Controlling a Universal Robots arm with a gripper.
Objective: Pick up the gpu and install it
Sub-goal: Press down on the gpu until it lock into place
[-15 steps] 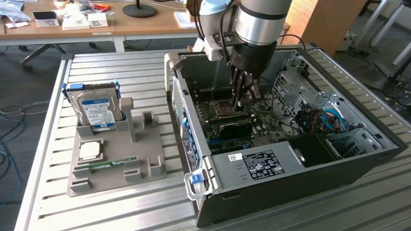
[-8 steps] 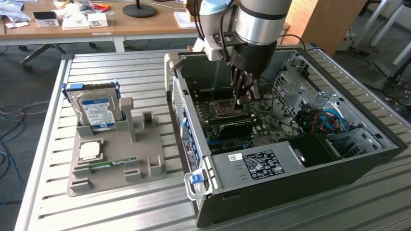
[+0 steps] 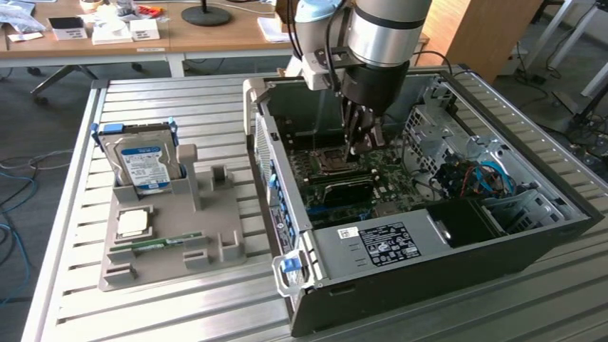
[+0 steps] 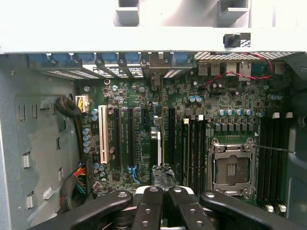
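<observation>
The gpu (image 3: 347,190) is a dark flat card standing on edge on the green motherboard inside the open computer case (image 3: 532,235). In the wrist view the gpu (image 4: 156,141) appears edge-on as a thin pale strip running toward the slotted rear panel. My gripper (image 3: 360,149) reaches down into the case from above. Its black taped fingertips are pressed together and shut, right over the card's near end (image 4: 162,175). I cannot tell whether the tips touch the card. Nothing is visibly clamped between them.
An empty CPU socket (image 4: 231,167) lies beside the card, with memory slots between them. A grey holder tray (image 3: 171,235) at the exterior view's left carries a hard drive (image 3: 142,164), a CPU chip (image 3: 131,222) and a green memory stick (image 3: 156,244). Cables and drive cages fill the case's right end.
</observation>
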